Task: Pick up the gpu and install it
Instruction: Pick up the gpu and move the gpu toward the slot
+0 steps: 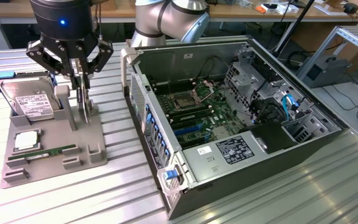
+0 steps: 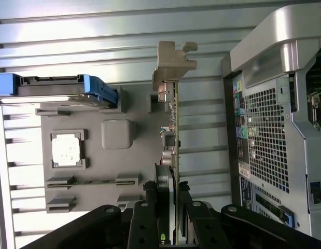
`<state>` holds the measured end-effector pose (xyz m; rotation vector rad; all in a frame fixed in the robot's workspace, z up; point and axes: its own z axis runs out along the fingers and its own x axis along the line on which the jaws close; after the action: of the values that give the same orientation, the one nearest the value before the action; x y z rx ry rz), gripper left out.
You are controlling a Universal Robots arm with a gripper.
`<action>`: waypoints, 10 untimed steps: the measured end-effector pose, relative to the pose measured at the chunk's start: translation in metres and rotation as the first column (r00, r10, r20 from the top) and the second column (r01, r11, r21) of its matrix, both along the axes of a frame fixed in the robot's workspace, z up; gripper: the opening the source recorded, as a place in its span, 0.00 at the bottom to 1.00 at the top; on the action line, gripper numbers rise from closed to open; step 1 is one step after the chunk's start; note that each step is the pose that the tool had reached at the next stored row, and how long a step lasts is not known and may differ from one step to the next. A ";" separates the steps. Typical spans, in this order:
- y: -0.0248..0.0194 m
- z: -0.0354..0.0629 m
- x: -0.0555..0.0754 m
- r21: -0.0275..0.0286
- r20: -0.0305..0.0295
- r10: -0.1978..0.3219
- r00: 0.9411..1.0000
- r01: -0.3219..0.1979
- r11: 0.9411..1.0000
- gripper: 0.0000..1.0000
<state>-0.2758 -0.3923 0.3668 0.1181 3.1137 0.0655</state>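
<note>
- The gripper (image 2: pixel 166 193) sits nearest the wrist camera, its black fingers (image 2: pixel 149 207) pressed against both faces of the gpu (image 2: pixel 171 139), grasping it at one end.
- In the exterior view the gripper (image 1: pixel 79 77) points straight down, with the gpu (image 1: pixel 87 105) standing on edge beneath it, upright and thin.
- The card's silver bracket is at the end away from the fingers.
- The gpu's lower edge hangs above the grey holder (image 1: pixel 54 140), near the holder's side that faces the case.
- On the holder (image 2: pixel 98 155), well apart from the gpu, lie a hard drive (image 1: pixel 33 100) with blue rails (image 2: pixel 51 88), a square chip (image 1: pixel 26 140) (image 2: pixel 66 149) and a RAM stick (image 1: pixel 48 153) (image 2: pixel 93 182).
- To the exterior view's right of the holder lies an open PC case (image 1: pixel 185 56), with its motherboard exposed.
- The wrist view shows the case's perforated rear panel (image 2: pixel 264 135) just beside the gpu.
- Everything rests on a ribbed metal table (image 1: pixel 104 196) (image 2: pixel 98 31).
</note>
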 end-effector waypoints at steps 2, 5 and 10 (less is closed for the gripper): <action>0.0000 0.0007 0.000 0.000 0.000 0.000 1.000 0.000 1.000 0.27; 0.0000 0.0024 0.000 0.000 0.000 0.000 1.000 0.000 1.000 0.27; 0.0000 0.0072 0.000 0.000 0.000 0.000 1.000 0.000 1.000 0.27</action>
<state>-0.2758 -0.3923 0.3740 0.1180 3.1137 0.0655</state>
